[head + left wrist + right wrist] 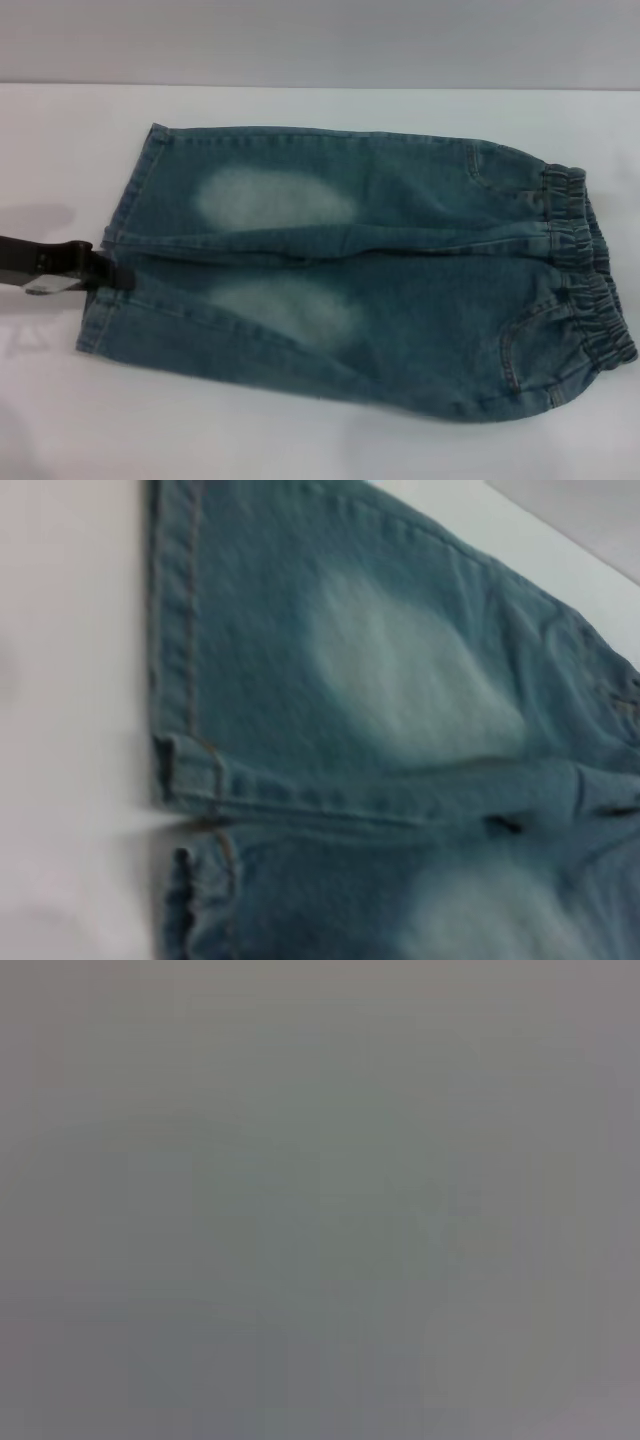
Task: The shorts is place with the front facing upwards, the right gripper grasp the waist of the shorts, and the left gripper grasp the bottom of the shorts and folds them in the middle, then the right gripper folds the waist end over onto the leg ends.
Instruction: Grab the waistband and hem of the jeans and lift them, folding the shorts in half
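Shorts (370, 270) lie flat on the white table (300, 450), front up, legs side by side. The waist (590, 270) is at the robot's right, the leg hems (105, 290) at its left. No fold is made yet, so the task appears to be at its first step: taking hold of both ends.

Left gripper (112, 275) reaches in low from the left edge, arm slanting down toward the table, its tip at the hems where the two legs meet. The fingers are shut; whether they are clamped on cloth cannot be told from the head view; the left wrist view shows only the hems and the gap between the legs, not the fingers.

Right gripper is not seen in the head view, and the right wrist view shows only a blank grey field. The waist lies untouched.

Judgement: the next move calls for the left gripper to stay shut at the hems and for the right gripper to come to the waist before any lift. Risk: catching one hem only would skew the fold.
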You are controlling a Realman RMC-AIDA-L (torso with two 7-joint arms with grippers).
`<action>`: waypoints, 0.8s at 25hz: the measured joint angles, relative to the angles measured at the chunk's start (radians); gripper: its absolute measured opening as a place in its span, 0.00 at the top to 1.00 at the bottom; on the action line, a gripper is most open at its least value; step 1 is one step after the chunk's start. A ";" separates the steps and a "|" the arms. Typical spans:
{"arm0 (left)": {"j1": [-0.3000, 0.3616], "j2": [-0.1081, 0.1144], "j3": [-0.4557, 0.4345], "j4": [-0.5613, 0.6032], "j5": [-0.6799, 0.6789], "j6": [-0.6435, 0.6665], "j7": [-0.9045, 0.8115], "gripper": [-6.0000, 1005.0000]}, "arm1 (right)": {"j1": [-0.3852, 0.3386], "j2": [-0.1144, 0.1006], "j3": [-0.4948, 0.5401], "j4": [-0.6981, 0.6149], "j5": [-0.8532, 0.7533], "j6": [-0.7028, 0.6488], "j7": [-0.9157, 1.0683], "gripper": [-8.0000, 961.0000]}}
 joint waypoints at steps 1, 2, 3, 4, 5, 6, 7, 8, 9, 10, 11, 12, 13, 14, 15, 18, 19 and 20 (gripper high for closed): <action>0.001 -0.001 0.001 0.002 0.000 -0.016 0.002 0.98 | -0.001 -0.006 0.000 -0.029 -0.078 -0.016 0.076 0.24; 0.001 -0.001 0.001 0.002 0.000 -0.016 0.002 0.98 | -0.005 -0.013 0.000 -0.066 -0.169 -0.045 0.171 0.24; 0.002 -0.001 0.002 0.002 0.001 -0.031 0.013 0.98 | -0.011 -0.017 -0.001 -0.107 -0.247 -0.080 0.246 0.24; 0.002 -0.001 0.002 0.002 0.001 -0.033 0.016 0.98 | -0.018 -0.022 -0.001 -0.145 -0.313 -0.116 0.307 0.24; 0.003 -0.001 0.002 0.002 0.001 -0.034 0.021 0.98 | -0.025 -0.029 0.000 -0.186 -0.368 -0.158 0.374 0.24; 0.004 -0.001 0.002 0.002 0.001 -0.037 0.025 0.98 | -0.028 -0.036 -0.001 -0.209 -0.403 -0.186 0.422 0.24; 0.004 -0.001 0.002 0.002 0.001 -0.037 0.025 0.98 | -0.031 -0.046 0.000 -0.239 -0.448 -0.223 0.477 0.24; 0.004 -0.001 0.002 0.001 0.001 -0.043 0.031 0.98 | -0.031 -0.061 0.000 -0.265 -0.498 -0.273 0.535 0.24; 0.005 -0.001 0.002 0.001 0.001 -0.045 0.033 0.98 | -0.028 -0.077 0.000 -0.288 -0.546 -0.324 0.589 0.24; 0.005 -0.001 0.002 0.001 0.001 -0.046 0.036 0.98 | -0.024 -0.090 0.000 -0.305 -0.588 -0.371 0.633 0.24; 0.005 -0.001 0.002 0.001 0.001 -0.046 0.038 0.98 | -0.018 -0.103 0.000 -0.326 -0.631 -0.419 0.676 0.24; 0.005 -0.001 0.002 0.001 0.001 -0.045 0.040 0.98 | -0.011 -0.113 0.000 -0.348 -0.673 -0.465 0.718 0.24; 0.004 -0.002 0.002 0.001 0.001 -0.045 0.040 0.98 | -0.004 -0.121 0.001 -0.374 -0.714 -0.501 0.750 0.24; 0.003 -0.003 0.006 0.001 0.001 -0.045 0.041 0.98 | 0.002 -0.127 0.001 -0.401 -0.757 -0.534 0.784 0.24; 0.003 -0.004 0.011 0.001 0.001 -0.046 0.041 0.98 | 0.009 -0.130 0.002 -0.426 -0.794 -0.560 0.813 0.24; 0.000 -0.005 0.022 0.001 0.002 -0.047 0.041 0.98 | 0.040 -0.139 0.002 -0.501 -0.928 -0.619 0.943 0.24; 0.000 -0.005 0.023 0.002 0.002 -0.047 0.041 0.98 | 0.051 -0.142 0.003 -0.513 -0.962 -0.627 0.984 0.24; 0.000 -0.005 0.023 0.002 0.002 -0.047 0.041 0.98 | 0.065 -0.147 0.005 -0.528 -1.010 -0.639 1.035 0.24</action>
